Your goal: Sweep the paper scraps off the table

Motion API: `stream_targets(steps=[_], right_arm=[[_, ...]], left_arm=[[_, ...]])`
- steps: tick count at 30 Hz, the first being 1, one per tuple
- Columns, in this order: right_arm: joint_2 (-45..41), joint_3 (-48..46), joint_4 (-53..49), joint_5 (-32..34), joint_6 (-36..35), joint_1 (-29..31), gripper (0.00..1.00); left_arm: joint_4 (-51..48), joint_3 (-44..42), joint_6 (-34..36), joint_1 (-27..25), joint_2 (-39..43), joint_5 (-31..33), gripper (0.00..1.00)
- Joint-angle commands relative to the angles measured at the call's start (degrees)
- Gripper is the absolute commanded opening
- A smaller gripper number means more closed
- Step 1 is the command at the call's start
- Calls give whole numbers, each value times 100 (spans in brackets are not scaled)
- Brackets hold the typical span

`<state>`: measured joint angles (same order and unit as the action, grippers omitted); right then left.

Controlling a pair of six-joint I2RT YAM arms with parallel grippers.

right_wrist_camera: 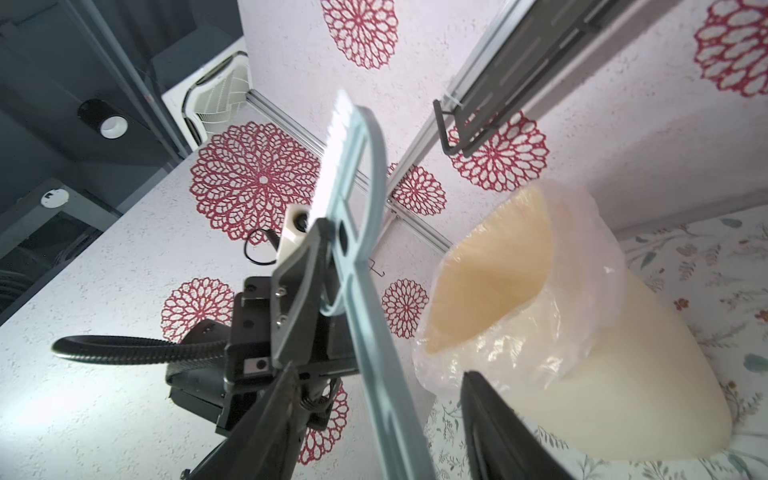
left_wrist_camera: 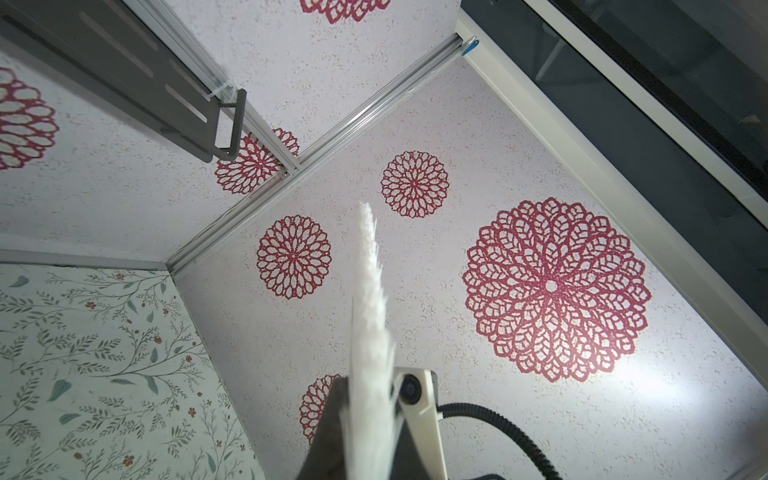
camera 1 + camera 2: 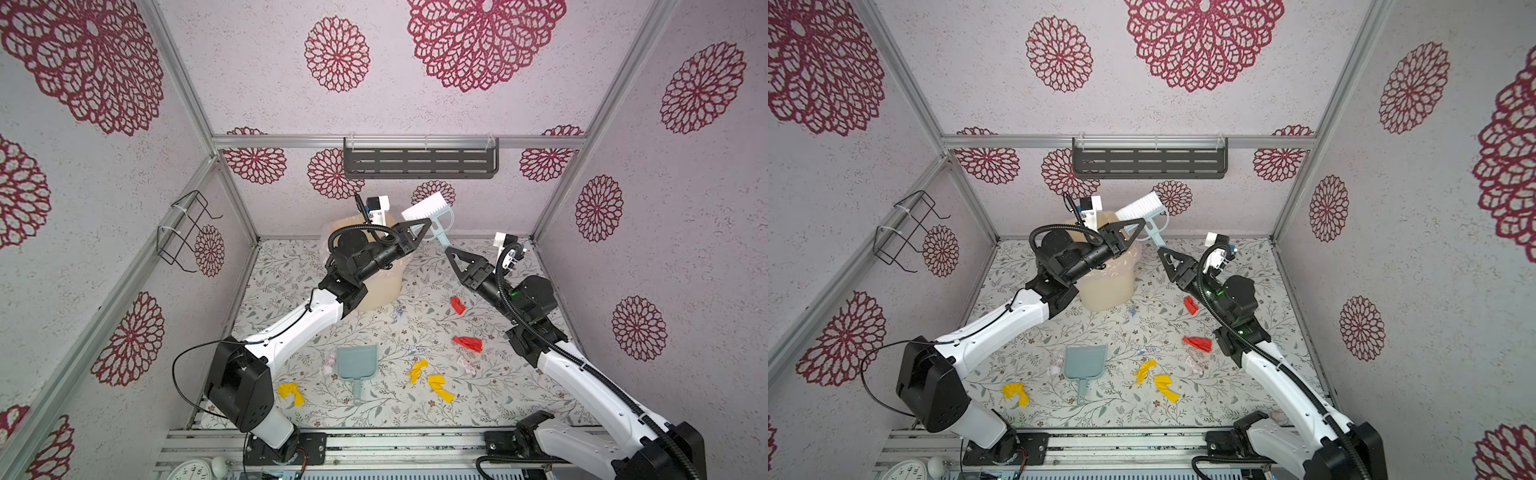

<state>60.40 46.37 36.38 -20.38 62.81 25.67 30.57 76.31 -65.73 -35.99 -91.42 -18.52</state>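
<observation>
Table (image 3: 390, 415) (lilac walls (image 3: 270, 104) around) bears paper scraps (image 3: 440, 386).

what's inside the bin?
Bin shows a clear liner over its cream inner wall, nothing else. Bottom hidden; in both top views the left arm mostly covers the opening.

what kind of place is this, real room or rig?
Likely a staged robot test cell, not a real room: wallpapered panels on an aluminium frame, two arms mounted on a rail, and scraps, a dustpan and a bin laid out on a printed table.
</observation>
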Motion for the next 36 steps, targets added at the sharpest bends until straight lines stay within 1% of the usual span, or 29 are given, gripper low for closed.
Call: stream_targets(steps=[1, 6, 24, 36], right_arm=[[-29, 96, 695, -141, 175, -26, 57], [-50, 91, 621, -142, 162, -42, 47], [-182, -100, 460, -273, 284, -36, 29], [-328, -173, 536, -62, 267, -46, 28]], left_arm=[[379, -29, -131, -40, 20, 185, 0], [434, -79, -203, -40, 17, 240, 0], [450, -117, -210, -14, 16, 281, 0], [310, -205, -132, -5, 137, 284, 0]])
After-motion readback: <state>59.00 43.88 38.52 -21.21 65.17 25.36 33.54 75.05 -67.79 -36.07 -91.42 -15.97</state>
